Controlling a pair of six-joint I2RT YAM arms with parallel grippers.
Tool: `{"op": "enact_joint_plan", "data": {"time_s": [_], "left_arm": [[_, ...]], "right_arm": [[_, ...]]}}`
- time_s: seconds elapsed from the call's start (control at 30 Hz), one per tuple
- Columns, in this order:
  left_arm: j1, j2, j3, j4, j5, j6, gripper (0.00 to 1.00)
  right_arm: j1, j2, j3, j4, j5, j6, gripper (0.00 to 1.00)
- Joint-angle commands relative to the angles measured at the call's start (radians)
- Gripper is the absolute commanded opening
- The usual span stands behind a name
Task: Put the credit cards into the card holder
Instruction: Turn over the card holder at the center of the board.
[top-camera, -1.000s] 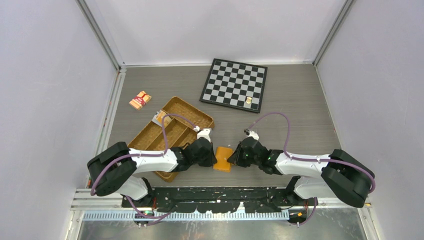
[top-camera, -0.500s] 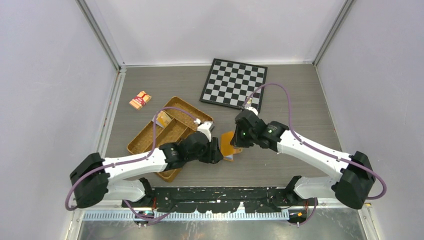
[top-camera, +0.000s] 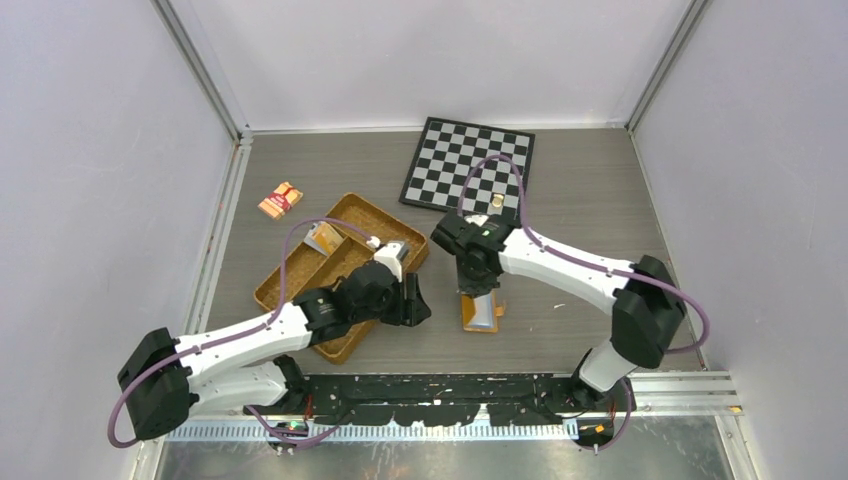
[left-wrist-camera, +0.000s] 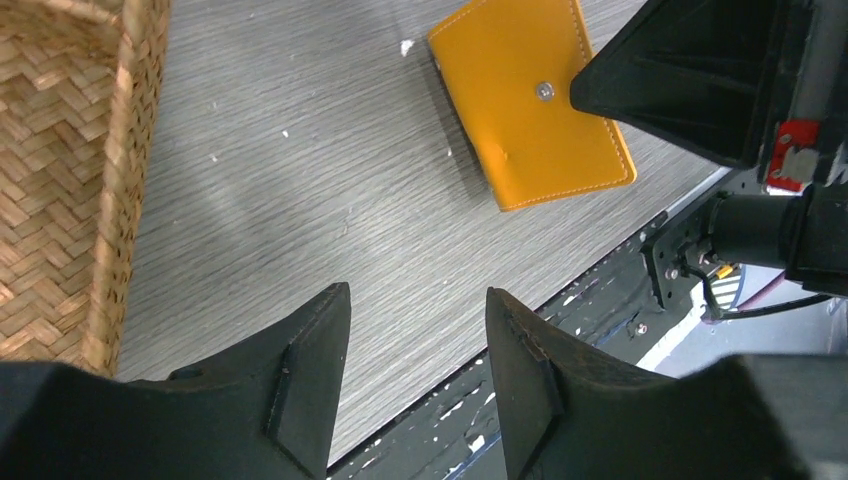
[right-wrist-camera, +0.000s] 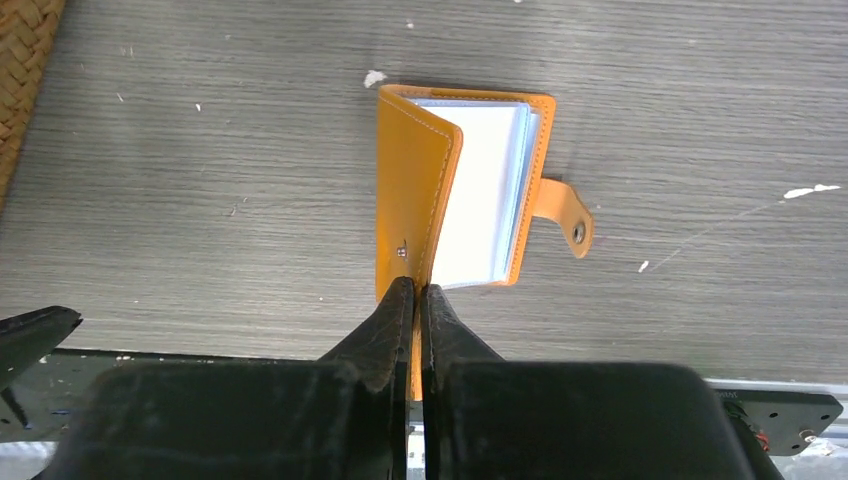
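While right gripper (top-camera: 474, 290) pinches the card holder (top-camera: 480, 312) on the table near the front edge, left gripper (top-camera: 420, 303) hangs just beside, top view. Left wrist: jaws spread, nothing held, woven tray (left-wrist-camera: 60, 180) alongside. Right wrist: fingers clamped on the lifted cover, sleeves exposed. Judged the opening step. Next, left must fetch credit cards, none clearly visible.

Grey wood-grain table (top-camera: 600, 200), flecked with white marks. Lying on it: chessboard (top-camera: 455, 165) at 12 o'clock by the far edge; red-and-tan packet (top-camera: 281, 200) at 10 o'clock; woven divided tray (top-camera: 300, 272) at 8 o'clock, set askew. Orange holder (top-camera: 479, 312) at 5 o'clock, partly open, pale leaves showing.
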Motion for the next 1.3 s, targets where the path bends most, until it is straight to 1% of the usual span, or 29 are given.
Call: {"op": "enact_joint_plan", "data": {"time_s": [0.0, 0.03, 0.13, 0.27, 0.47, 0.67, 0.97, 1.07, 1.13, 1.17, 1.27], "left_arm": [[0.023, -0.031, -0.029, 0.019, 0.043, -0.001, 0.54], [0.027, -0.035, -0.037, 0.026, 0.044, -0.007, 0.54], [0.039, -0.048, -0.071, 0.053, 0.086, -0.024, 0.54], [0.063, -0.054, -0.106, 0.097, 0.128, -0.039, 0.54], [0.077, -0.067, -0.164, 0.205, 0.170, -0.067, 0.55], [0.079, -0.072, -0.220, 0.331, 0.154, -0.086, 0.58], [0.079, -0.006, -0.236, 0.469, 0.121, -0.105, 0.65], [0.079, 0.042, -0.231, 0.503, 0.103, -0.104, 0.65], [0.079, 0.076, -0.219, 0.506, 0.099, -0.107, 0.62], [0.079, 0.091, -0.212, 0.507, 0.099, -0.109, 0.59], [0.079, 0.129, -0.203, 0.524, 0.087, -0.115, 0.46]], "right_arm": [[0.047, 0.069, 0.069, 0.008, 0.015, 0.032, 0.10], [0.056, 0.082, 0.075, 0.021, 0.014, 0.044, 0.13], [0.073, 0.098, 0.077, 0.075, 0.000, 0.073, 0.28], [0.085, 0.096, 0.067, 0.142, -0.013, 0.117, 0.35], [0.084, 0.060, 0.005, 0.281, -0.049, 0.186, 0.36], [0.084, 0.069, -0.032, 0.364, -0.055, 0.224, 0.36], [0.084, 0.073, -0.055, 0.401, -0.062, 0.248, 0.36], [0.085, 0.067, -0.058, 0.400, -0.057, 0.250, 0.36], [0.085, 0.060, -0.061, 0.400, -0.052, 0.251, 0.36], [0.085, 0.056, -0.064, 0.400, -0.049, 0.251, 0.37], [0.085, 0.049, -0.067, 0.400, -0.044, 0.251, 0.37]]}}
